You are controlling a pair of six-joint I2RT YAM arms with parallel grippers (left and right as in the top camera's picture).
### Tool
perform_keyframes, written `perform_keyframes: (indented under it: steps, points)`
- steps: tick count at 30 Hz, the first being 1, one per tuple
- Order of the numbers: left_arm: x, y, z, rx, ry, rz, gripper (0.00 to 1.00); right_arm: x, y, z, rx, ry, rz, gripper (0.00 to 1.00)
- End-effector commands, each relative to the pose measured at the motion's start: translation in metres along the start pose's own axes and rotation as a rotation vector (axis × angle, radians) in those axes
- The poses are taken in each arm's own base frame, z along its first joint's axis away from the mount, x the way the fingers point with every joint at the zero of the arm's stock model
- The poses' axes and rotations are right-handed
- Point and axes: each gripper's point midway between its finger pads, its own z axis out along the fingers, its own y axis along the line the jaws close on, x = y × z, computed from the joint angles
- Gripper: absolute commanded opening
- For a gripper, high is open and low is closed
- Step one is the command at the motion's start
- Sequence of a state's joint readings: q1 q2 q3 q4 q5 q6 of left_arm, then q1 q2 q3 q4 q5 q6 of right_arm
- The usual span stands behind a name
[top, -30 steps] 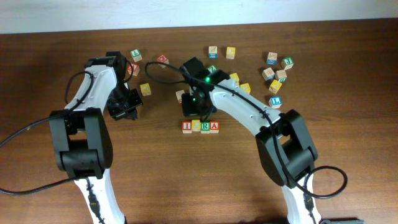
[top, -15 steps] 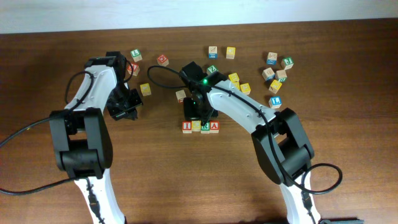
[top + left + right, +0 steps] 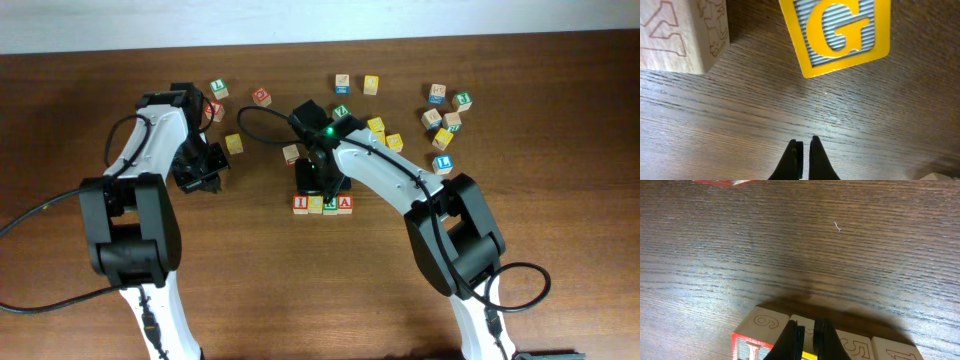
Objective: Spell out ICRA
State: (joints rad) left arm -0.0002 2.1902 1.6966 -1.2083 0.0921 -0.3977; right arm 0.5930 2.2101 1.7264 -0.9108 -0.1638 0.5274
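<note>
Four blocks stand in a row on the table: a red I block [image 3: 300, 204], a yellow-faced block [image 3: 315, 204], a green one [image 3: 330, 204] and a red A block [image 3: 345, 204]. My right gripper [image 3: 322, 186] is shut and hangs right over the row. In the right wrist view its fingertips [image 3: 806, 327] sit above the second block [image 3: 805, 352], beside the I block [image 3: 757, 337]. My left gripper [image 3: 205, 172] is shut and empty, low over bare wood [image 3: 803, 145]. A yellow G block [image 3: 840, 30] lies just ahead of it.
Loose letter blocks are scattered along the back: several near the left arm [image 3: 218, 89], a few at the centre [image 3: 343, 81], and a cluster at the right [image 3: 443, 138]. A plain wooden block [image 3: 675, 35] lies left of the G block. Another [image 3: 291, 153] lies behind the row.
My right gripper has shifted slightly toward the row of blocks. The left arm and the blocks have not moved.
</note>
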Motion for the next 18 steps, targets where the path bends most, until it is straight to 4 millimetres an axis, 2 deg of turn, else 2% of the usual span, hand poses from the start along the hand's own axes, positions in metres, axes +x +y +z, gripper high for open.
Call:
perform_keyframes:
  steps: [1, 4, 6, 12, 18]
  points:
    - [-0.002, 0.003, 0.002, -0.011, 0.0, -0.01, 0.0, -0.004, 0.002, 0.001, -0.007, -0.004, 0.005, 0.04]
    - [-0.001, 0.001, 0.002, -0.012, 0.0, 0.003, 0.0, -0.014, -0.004, -0.012, -0.018, -0.009, 0.005, 0.04]
    - [-0.002, -0.001, 0.002, -0.01, -0.005, 0.007, 0.0, -0.013, -0.007, -0.015, -0.011, 0.001, 0.011, 0.04]
    - [-0.003, -0.001, 0.002, -0.008, -0.01, 0.007, 0.0, -0.012, -0.007, -0.015, -0.01, 0.007, 0.012, 0.04]
    - [-0.003, -0.001, 0.002, -0.008, -0.01, 0.007, 0.0, -0.003, 0.002, -0.012, -0.029, 0.03, -0.003, 0.04]
